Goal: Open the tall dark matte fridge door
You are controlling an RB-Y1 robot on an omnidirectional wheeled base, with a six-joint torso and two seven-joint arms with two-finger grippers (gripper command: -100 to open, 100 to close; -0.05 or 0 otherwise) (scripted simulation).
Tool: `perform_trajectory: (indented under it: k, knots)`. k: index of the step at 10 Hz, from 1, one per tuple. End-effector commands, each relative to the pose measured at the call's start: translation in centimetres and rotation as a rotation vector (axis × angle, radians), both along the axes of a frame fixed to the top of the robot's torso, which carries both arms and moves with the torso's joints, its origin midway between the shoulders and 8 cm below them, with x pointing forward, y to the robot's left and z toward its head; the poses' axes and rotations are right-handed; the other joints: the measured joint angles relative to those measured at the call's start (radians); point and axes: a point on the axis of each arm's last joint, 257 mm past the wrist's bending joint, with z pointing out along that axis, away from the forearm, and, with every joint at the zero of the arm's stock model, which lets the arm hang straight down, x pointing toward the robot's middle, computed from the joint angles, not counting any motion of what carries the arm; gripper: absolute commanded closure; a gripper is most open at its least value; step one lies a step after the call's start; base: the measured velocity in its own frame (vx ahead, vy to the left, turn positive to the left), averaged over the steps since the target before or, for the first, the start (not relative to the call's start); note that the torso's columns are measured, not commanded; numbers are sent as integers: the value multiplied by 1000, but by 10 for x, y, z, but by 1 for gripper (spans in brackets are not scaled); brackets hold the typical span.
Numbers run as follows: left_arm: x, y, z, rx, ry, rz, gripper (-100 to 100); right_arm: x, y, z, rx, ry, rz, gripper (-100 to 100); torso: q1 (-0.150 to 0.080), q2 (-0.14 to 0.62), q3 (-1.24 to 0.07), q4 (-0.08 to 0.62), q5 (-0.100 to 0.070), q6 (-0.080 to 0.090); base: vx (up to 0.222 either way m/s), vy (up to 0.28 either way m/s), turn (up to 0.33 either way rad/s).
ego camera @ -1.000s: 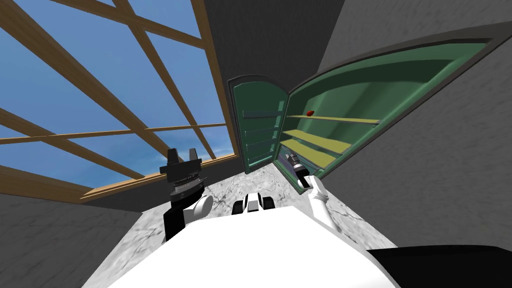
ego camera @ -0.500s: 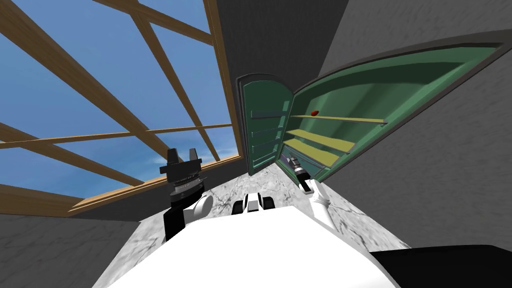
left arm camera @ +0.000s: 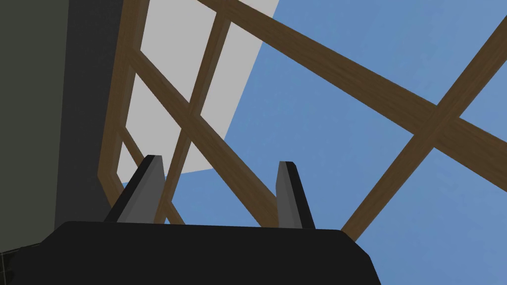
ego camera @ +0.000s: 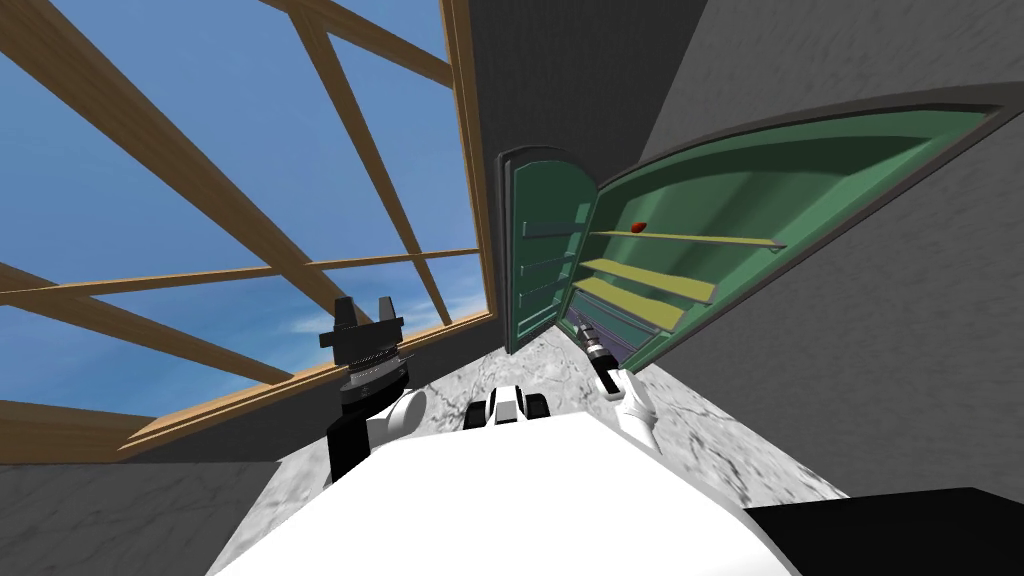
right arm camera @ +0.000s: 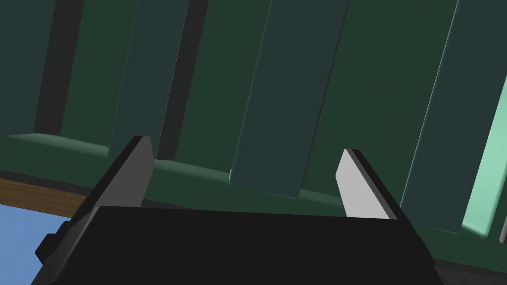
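The tall fridge stands open. Its door (ego camera: 540, 250) is swung out to the left, dark outside and green inside with shelf rails (right arm camera: 267, 99). The green cavity (ego camera: 760, 190) holds yellow shelves (ego camera: 650, 278), and a small red thing (ego camera: 640, 226) lies on the top one. My right gripper (ego camera: 587, 334) is low at the fridge's foot, between door and cavity. It stands open (right arm camera: 242, 178), facing the door's inner side with nothing between its fingers (right arm camera: 359, 185). My left gripper (ego camera: 362, 312) is raised by the window, open (left arm camera: 220, 193) and holding nothing.
A big window with a wooden frame (ego camera: 300, 265) fills the left wall, close to the open door's edge. Dark grey walls (ego camera: 880, 330) flank the fridge. The floor (ego camera: 540, 365) is pale and marbled.
The whole head view has slid: fridge and window frame now sit further right, so I have turned or moved. The door stays wide open. Both grippers keep their place before me.
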Motion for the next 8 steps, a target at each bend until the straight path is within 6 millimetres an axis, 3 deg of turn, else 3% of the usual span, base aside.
perform_trajectory:
  k: [1, 4, 6, 7, 8]
  knots:
    - [0, 0, 0, 0, 0, 0, 0, -8, 13, -28, 65, 28, -25, -100, -1, 0, 0, 0, 0, 0, 48, 139, -44]
    - [0, 0, 0, 0, 0, 0, 0, -12, 37, -48, 149, 39, -43, -100, 1, 3, 2, 1, 0, 0, 4, 90, -22]
    - [0, 0, 0, 0, 0, 0, 0, -6, 26, -39, 132, 38, -49, -100, -1, 1, 1, 0, 0, 0, 27, 19, 30]
    - [0, 0, 0, 0, 0, 0, 0, -9, 31, -41, 130, 37, -42, -100, 0, -3, -2, -1, 0, 0, 37, 5, 18]
    - [0, 0, 0, 0, 0, 0, 0, 0, 18, -32, 131, 42, -54, -100, 2, -1, -1, -1, 0, 0, -43, 13, 91]
